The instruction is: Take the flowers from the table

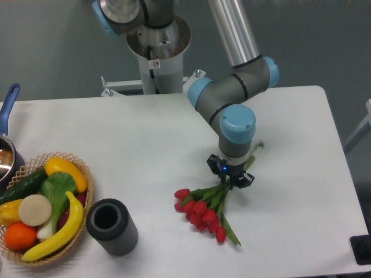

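Note:
The flowers [202, 212], a bunch of red tulip buds with green stems and leaves, lie flat on the white table [139, 133] right of centre. The buds point toward the front, and the stem ends stick out behind the wrist at the upper right. My gripper [231, 177] points straight down over the stems just above the buds. Its black fingers [248, 180] stand spread on either side of the stems. The fingertips are mostly hidden under the wrist. The flowers rest on the table.
A wicker basket [82, 197] of toy fruit and vegetables sits at the front left. A black cylindrical cup [113, 227] stands beside it. A pot with a blue handle [8, 104] is at the left edge. The arm's base [156, 52] stands behind the table.

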